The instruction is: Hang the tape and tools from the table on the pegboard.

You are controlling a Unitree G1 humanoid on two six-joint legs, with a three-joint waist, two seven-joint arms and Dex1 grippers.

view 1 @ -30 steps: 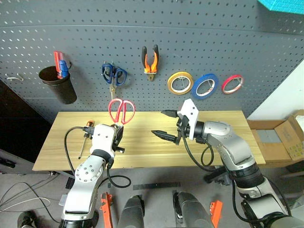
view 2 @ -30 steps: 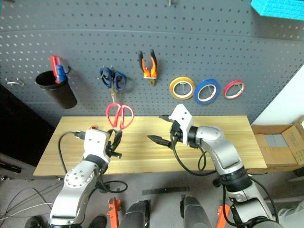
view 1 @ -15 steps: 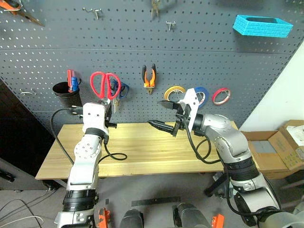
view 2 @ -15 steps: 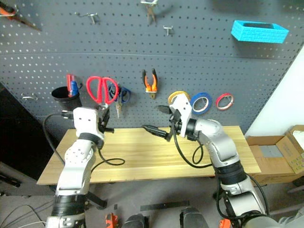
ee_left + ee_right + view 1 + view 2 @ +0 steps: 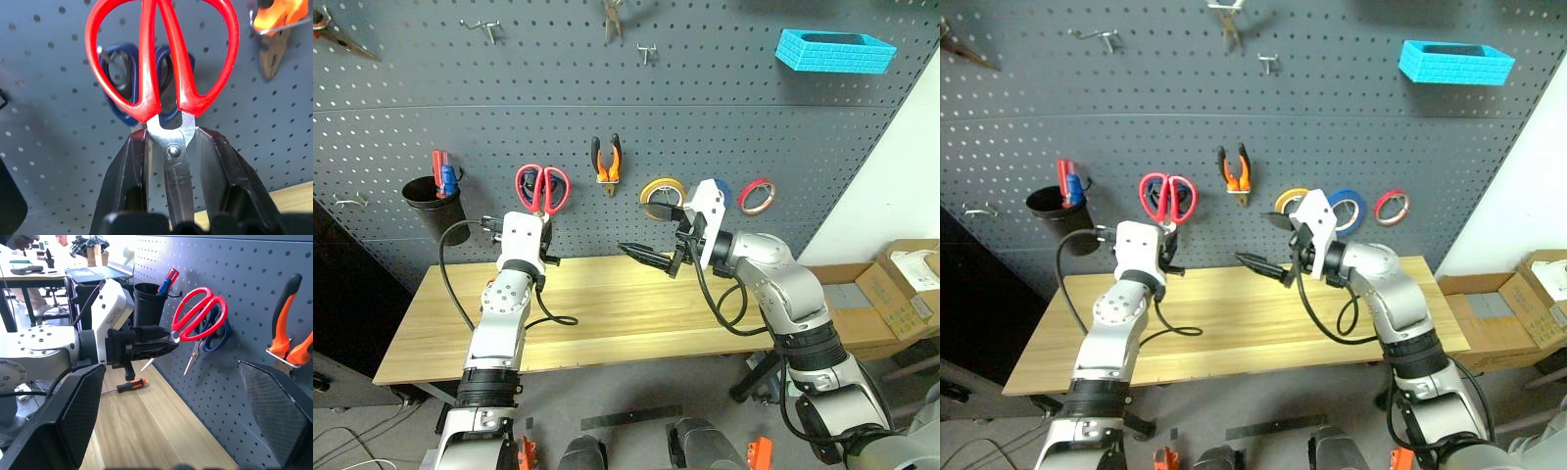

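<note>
I am working across from the left, where the black cup (image 5: 430, 201) on the pegboard (image 5: 724, 117) is holding a red and a blue tool, and below it the screwdriver (image 5: 128, 384) is lying on the counter (image 5: 607, 313) not yet hung. Next along, my left end effector (image 5: 537, 226) is clenching the red scissors (image 5: 542, 187) by the blades near the pivot, handles up, and I am holding them just in front of the blue-handled scissors (image 5: 120, 73) already on the board (in the left wrist view the red loops are overlapping the blue ones almost exactly). So the step in hand, as I judge it, is hanging the red scissors; whether a loop is over a hook yet I cannot tell. The next move is calling for the hook holding the blue pair, a loop slid over it, and only then a release. Further right, the orange-and-black pliers (image 5: 606, 160) are hanging on their hook, then the yellow tape ring (image 5: 659, 190). My right end effector (image 5: 651, 239) is hovering over the counter with its jaws spread wide and nothing in them, partly covering the blue tape (image 5: 1347, 208), which is hanging on the board with the red tape ring (image 5: 757, 196) beside it.
</note>
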